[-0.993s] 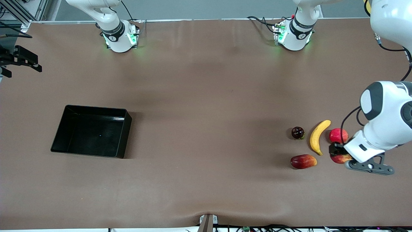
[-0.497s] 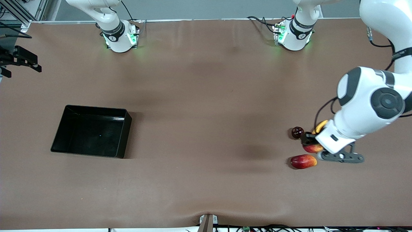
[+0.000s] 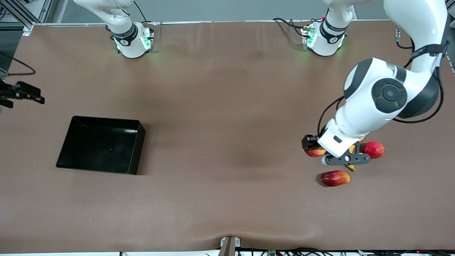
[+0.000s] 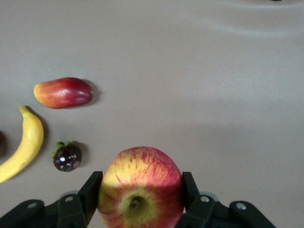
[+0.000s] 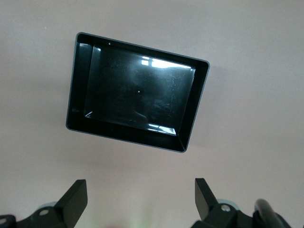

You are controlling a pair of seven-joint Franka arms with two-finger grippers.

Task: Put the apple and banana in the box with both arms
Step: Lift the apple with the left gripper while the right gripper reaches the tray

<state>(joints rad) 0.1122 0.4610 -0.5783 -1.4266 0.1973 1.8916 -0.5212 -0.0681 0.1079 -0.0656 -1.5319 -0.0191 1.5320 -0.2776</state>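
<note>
Right gripper [image 5: 137, 199] hangs up in the air at the right arm's end of the table with its 2 fingers spread wide, nothing between them. The black box [image 3: 67, 142] sits empty on the table under it. At the left arm's end, the left gripper [image 3: 312, 147] is clamped on the apple [image 3: 315, 152], lifted over the fruit pile. The banana [image 4: 23, 147] lies on the table, next to a small dark fruit [image 4: 67, 157] and a red mango-like fruit [image 3: 335, 178].

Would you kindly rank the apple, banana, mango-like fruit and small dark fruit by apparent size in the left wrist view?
1. apple, though it sits closest to the camera in the left tool, which inflates it.
2. banana, partly cut off, so unsure against the next.
3. mango-like fruit.
4. small dark fruit.
</note>
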